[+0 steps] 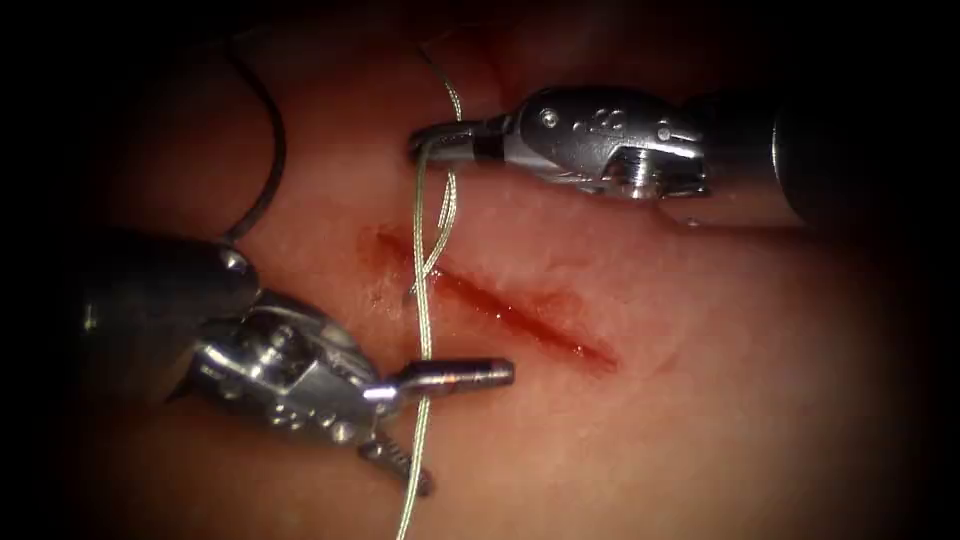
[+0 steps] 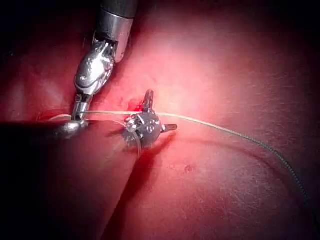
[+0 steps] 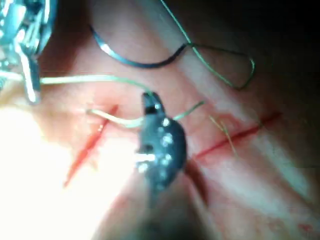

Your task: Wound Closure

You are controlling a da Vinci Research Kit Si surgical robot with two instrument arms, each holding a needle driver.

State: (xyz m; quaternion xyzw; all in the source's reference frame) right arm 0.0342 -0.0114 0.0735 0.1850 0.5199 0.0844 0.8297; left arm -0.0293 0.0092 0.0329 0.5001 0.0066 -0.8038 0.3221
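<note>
Right tool [image 1: 430, 140] sits above the cut [image 1: 500, 305], jaws clenched on the thread [image 1: 424, 330] close to its tip. From that grip the thread drops across the cut's left end, where it doubles into a narrow loop at the tissue [image 1: 700, 400], and runs on down past the left tool [image 1: 450, 425]. Left tool lies below and left of the cut, jaws spread wide; one jaw points right, the other points down, and the thread passes between them without being gripped. Needle [image 1: 268, 150] lies loose on the tissue well left of the cut, up beyond the left tool's shaft, a dark curve held by neither tool and not in the tissue. Red fluid [image 1: 560, 335] lines the cut. Right wrist view: needle [image 3: 132, 59] lies flat, with a thread loop [image 3: 225, 65] beside it.
</note>
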